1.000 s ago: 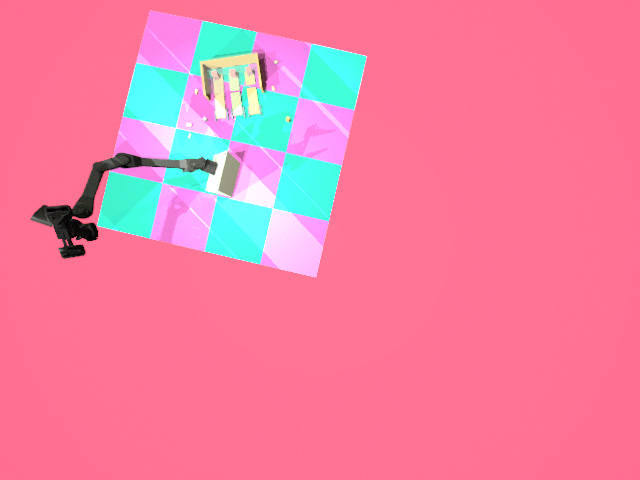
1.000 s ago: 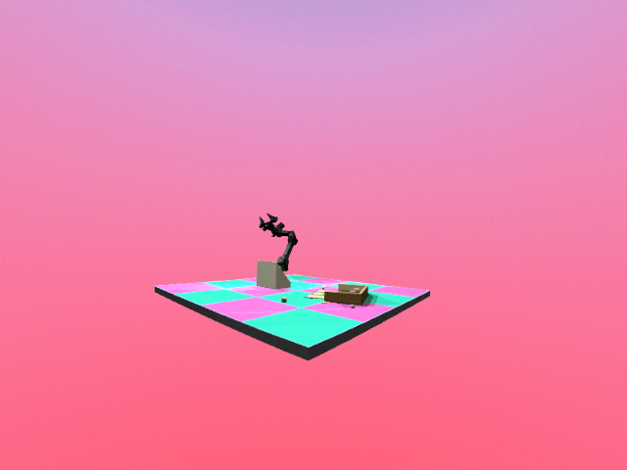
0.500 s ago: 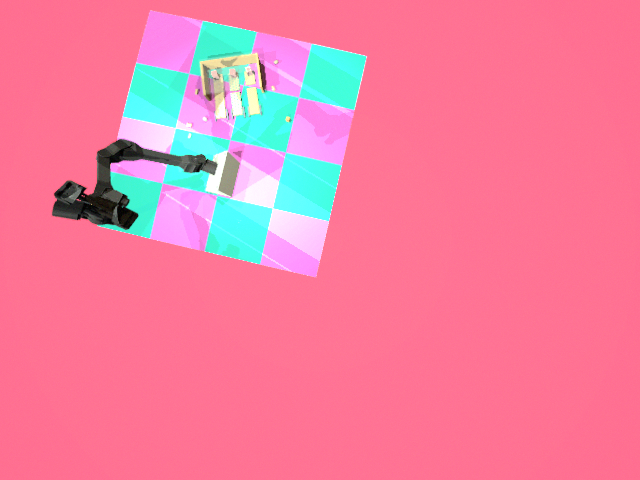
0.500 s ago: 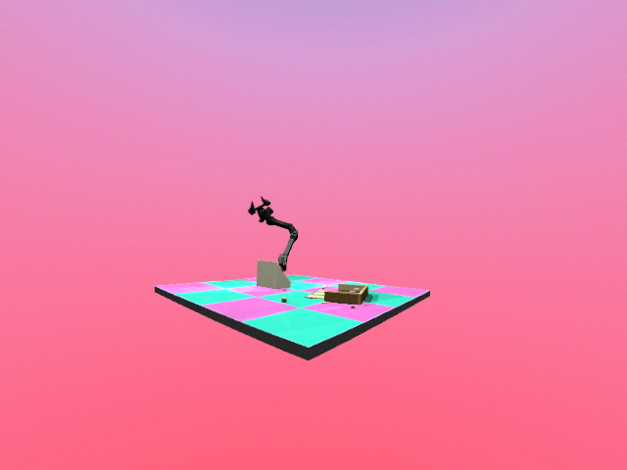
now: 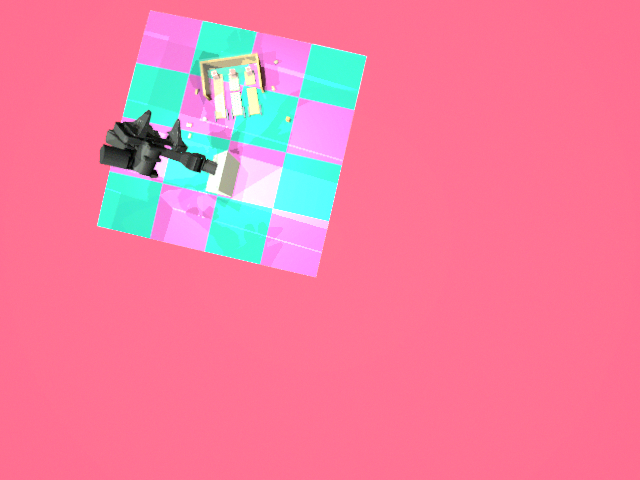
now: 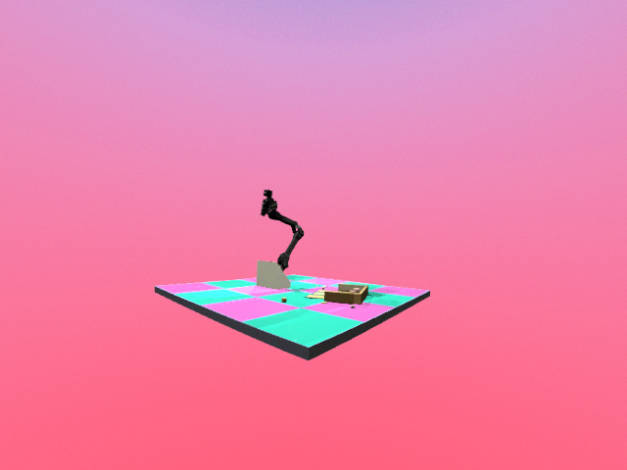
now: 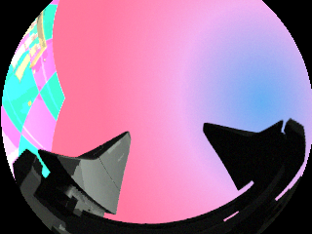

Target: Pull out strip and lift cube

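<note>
Three strips (image 5: pixel 236 98) are lying in the tray (image 5: pixel 206 77); the gripper (image 5: pixel 161 126) is hanging high, fingers spread, gripping nothing.

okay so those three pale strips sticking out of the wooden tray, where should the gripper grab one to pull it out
Grip a strip at its free end, which pokes out of the tray's open side. Come down from above with the open gripper and pull away from the closed back wall.

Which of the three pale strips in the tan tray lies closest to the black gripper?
The leftmost strip in the top view; the other two lie farther from the open gripper.
</note>
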`<state>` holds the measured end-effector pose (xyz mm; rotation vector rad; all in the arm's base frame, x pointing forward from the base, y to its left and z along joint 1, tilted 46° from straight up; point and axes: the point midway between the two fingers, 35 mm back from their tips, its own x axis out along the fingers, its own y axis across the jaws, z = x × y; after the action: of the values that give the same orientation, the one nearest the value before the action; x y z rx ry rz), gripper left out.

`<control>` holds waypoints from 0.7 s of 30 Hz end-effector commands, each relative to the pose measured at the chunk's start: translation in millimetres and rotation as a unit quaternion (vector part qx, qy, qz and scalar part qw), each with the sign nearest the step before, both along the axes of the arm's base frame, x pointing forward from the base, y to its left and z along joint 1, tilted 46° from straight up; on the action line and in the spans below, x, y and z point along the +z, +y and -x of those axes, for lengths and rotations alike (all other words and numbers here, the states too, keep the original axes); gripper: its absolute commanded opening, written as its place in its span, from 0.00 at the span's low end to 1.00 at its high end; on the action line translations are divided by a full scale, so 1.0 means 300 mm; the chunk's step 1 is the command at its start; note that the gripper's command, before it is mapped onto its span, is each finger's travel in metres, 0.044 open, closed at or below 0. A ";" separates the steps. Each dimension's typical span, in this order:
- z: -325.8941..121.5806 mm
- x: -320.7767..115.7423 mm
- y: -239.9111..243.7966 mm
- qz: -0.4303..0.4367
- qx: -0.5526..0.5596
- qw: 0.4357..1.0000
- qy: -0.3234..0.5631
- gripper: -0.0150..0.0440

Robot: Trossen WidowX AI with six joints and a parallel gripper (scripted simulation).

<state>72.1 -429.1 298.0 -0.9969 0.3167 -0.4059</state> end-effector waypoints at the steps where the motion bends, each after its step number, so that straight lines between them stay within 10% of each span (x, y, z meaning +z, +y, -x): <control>1: -0.201 -0.075 0.088 -0.100 0.055 0.993 -0.031 0.93; 21: -0.838 -0.495 0.978 -0.651 0.214 0.727 0.044 0.93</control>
<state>317.8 -180.2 166.5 0.1894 0.2762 0.2566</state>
